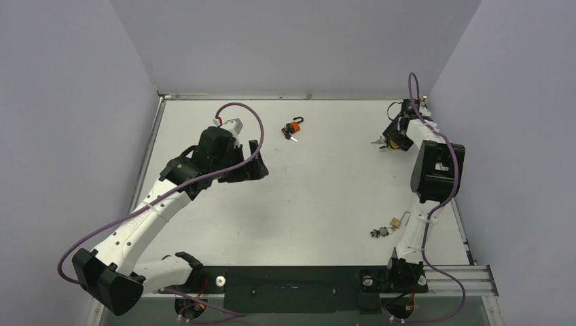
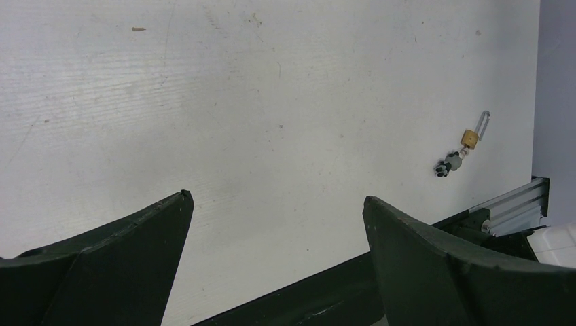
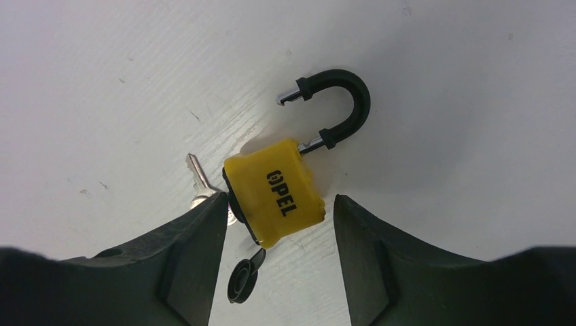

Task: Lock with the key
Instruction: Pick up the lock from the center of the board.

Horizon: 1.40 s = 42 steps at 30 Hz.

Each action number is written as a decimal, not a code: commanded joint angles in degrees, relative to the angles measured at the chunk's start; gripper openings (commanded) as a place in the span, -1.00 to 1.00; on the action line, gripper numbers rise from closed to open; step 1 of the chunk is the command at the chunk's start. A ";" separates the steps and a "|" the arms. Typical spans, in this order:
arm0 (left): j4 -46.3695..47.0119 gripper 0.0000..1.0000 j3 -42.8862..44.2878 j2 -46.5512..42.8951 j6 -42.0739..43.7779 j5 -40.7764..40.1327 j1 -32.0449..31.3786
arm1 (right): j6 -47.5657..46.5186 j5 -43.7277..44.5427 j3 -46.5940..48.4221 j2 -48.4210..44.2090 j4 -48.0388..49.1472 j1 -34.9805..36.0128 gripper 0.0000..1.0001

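Observation:
A yellow padlock (image 3: 275,190) lies flat on the white table with its black-sleeved shackle (image 3: 343,95) swung open. A silver key (image 3: 199,178) sticks out by its left side, and a black dust cap (image 3: 244,280) hangs below the body. My right gripper (image 3: 278,204) is open, with one finger on each side of the padlock body, the left finger close to the key. In the top view this padlock (image 1: 392,144) sits at the far right under my right gripper (image 1: 386,141). My left gripper (image 1: 253,163) is open and empty over bare table, as the left wrist view (image 2: 275,200) shows.
An orange padlock with a key (image 1: 293,129) lies at the far centre. A small brass padlock (image 1: 394,222) with its keys (image 1: 378,232) lies at the near right and also shows in the left wrist view (image 2: 470,136). Grey walls enclose the table.

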 commanded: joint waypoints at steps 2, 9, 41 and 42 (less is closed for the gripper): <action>0.23 0.94 1.59 -0.14 -0.56 1.08 0.61 | -3.42 2.14 2.32 1.20 -1.50 -0.21 0.14; -0.28 0.94 2.09 0.03 -0.47 1.33 0.93 | -4.46 1.27 3.88 2.08 -1.60 -0.23 0.07; 14.62 0.87 -0.60 1.47 -8.36 23.22 3.79 | -12.60 -8.90 -31.96 -52.30 6.56 41.75 -0.96; 15.20 0.86 -0.65 1.73 -9.30 24.23 4.05 | -13.09 -8.90 -32.00 -53.96 6.44 45.22 -0.95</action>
